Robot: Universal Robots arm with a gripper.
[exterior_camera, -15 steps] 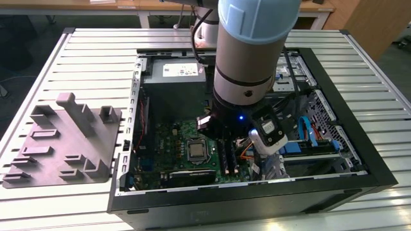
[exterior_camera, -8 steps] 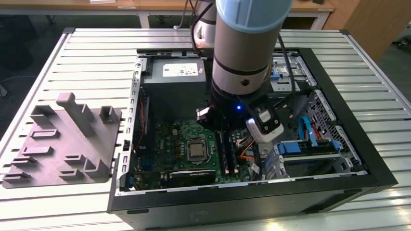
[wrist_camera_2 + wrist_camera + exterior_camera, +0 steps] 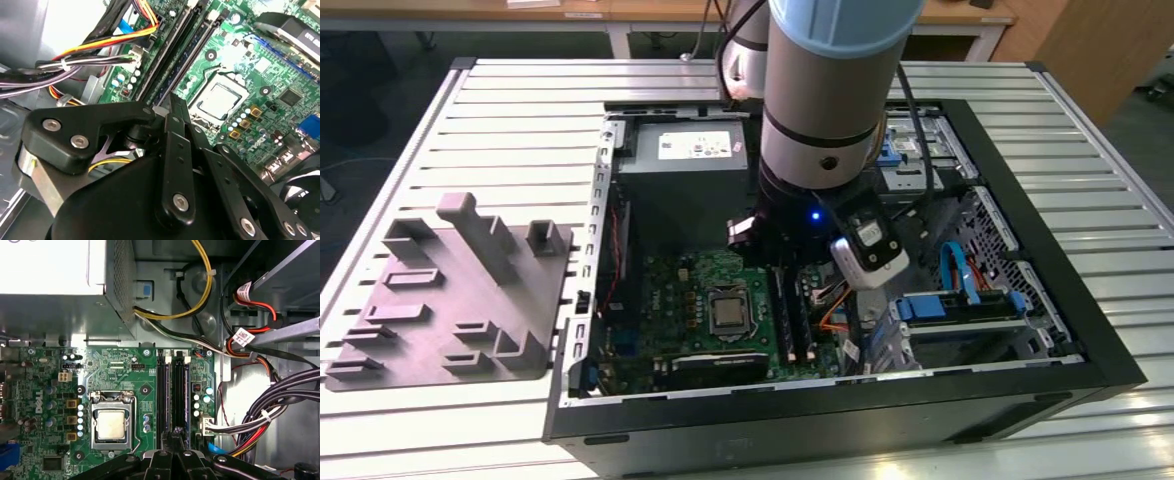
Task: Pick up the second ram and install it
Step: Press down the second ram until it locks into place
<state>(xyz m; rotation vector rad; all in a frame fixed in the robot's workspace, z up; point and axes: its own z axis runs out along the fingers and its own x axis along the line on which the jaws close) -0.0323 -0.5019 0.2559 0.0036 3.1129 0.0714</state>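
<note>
1. Looking down, in the exterior view, on an open computer case (image 3: 1067, 330) lying on a slatted metal table (image 3: 520, 110), with a grey moulded fixture (image 3: 454, 290) resting on the table toward the exterior view's left, right next to the case.
2. Reaching down into the case with the arm (image 3: 821, 110), and hanging the gripper (image 3: 781, 255) low over the green motherboard (image 3: 680, 290), just beside the grey power-supply box (image 3: 687, 165).
3. Keeping the fingers (image 3: 172, 112) drawn fully together, tips meeting in one narrow black point, as both wrist views are showing.
4. Poising that closed tip right above the long black memory slots (image 3: 171, 390), between the processor socket (image 3: 111, 422) and the bundle of coloured cables (image 3: 260, 420).
5. Finding the second ram (image 3: 192, 50) as a dark blue-green strip lying along one of the slots in the second wrist view, running away from the fingertips; not being able to tell whether the tip is touching it or whether it is seated all the way down.
6. Seeing the neighbouring slot running parallel, just beside it, on the cable side in the second wrist view.
</note>
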